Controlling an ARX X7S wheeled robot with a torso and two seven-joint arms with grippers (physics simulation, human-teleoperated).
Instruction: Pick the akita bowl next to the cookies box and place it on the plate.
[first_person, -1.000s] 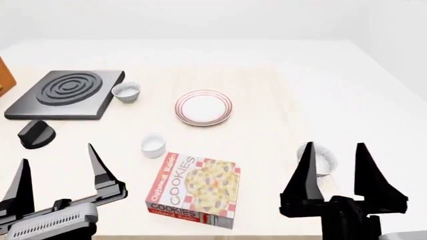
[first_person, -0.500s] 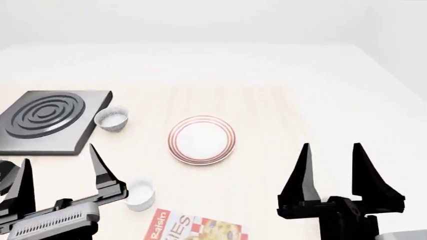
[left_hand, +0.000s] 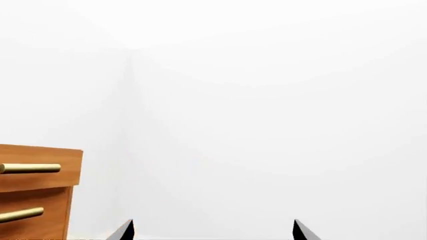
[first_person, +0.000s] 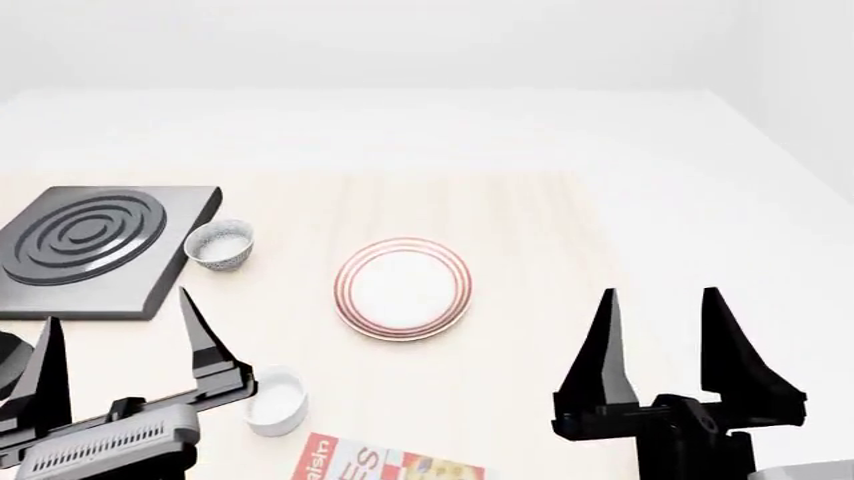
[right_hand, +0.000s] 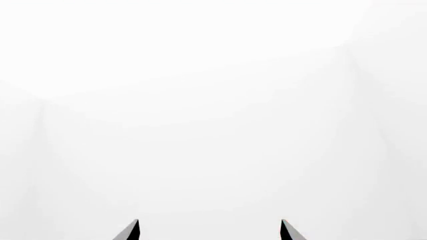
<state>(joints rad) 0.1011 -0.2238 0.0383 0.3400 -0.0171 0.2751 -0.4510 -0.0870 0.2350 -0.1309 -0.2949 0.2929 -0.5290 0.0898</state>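
Observation:
The white plate (first_person: 400, 288) with red rings lies mid-table in the head view. Only the top edge of the cookies box (first_person: 387, 466) shows, at the bottom border. The akita bowl next to the cookies box is hidden, with no part showing around my right gripper. My left gripper (first_person: 118, 306) and right gripper (first_person: 661, 291) are both raised near the camera, open and empty. Each wrist view shows only its own fingertips, spread wide against a white wall: left gripper (left_hand: 213, 225), right gripper (right_hand: 209, 224).
A black stove plate (first_person: 87, 245) sits at the left, with a speckled bowl (first_person: 219, 243) beside it. A plain white cup (first_person: 276, 398) stands near my left gripper. A wooden drawer unit (left_hand: 33, 192) with brass handles shows in the left wrist view.
The head view has tilted up: table items slid down the picture, the cookies box is nearly out of frame and the bowl beside it is lost from sight. Both grippers stay open.

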